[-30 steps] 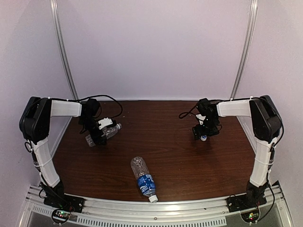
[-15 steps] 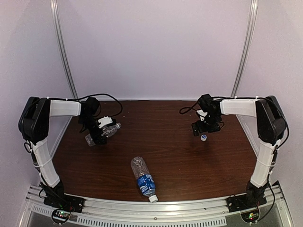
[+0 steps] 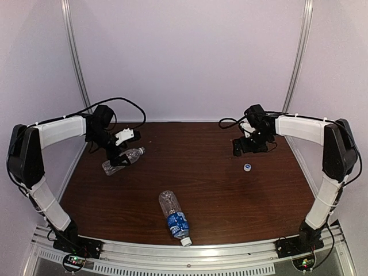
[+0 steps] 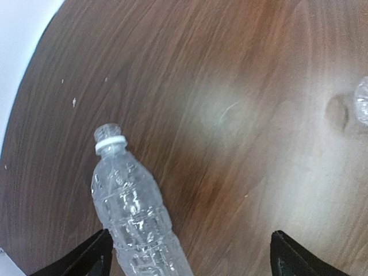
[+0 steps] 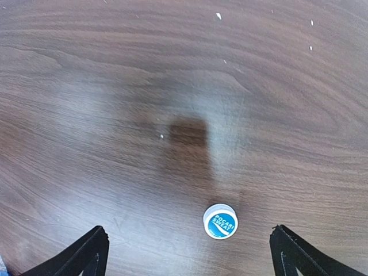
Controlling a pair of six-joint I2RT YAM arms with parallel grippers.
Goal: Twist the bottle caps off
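Both wide open and empty: left gripper (image 4: 190, 260) over the capless clear bottle (image 4: 135, 213) at back left, right gripper (image 5: 187, 253) over a loose cap (image 5: 220, 221), while the labelled bottle (image 3: 174, 214) lying up front, its cap (image 3: 186, 242) on, looks light and squashy, so I'd grab near its stiffer neck.

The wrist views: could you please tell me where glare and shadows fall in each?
Left wrist: a pale glare patch on the table, right of the unlabelled bottle. Right wrist: a dark squarish shadow above the loose cap, pale sheen to its left; the cap's print is sharp.
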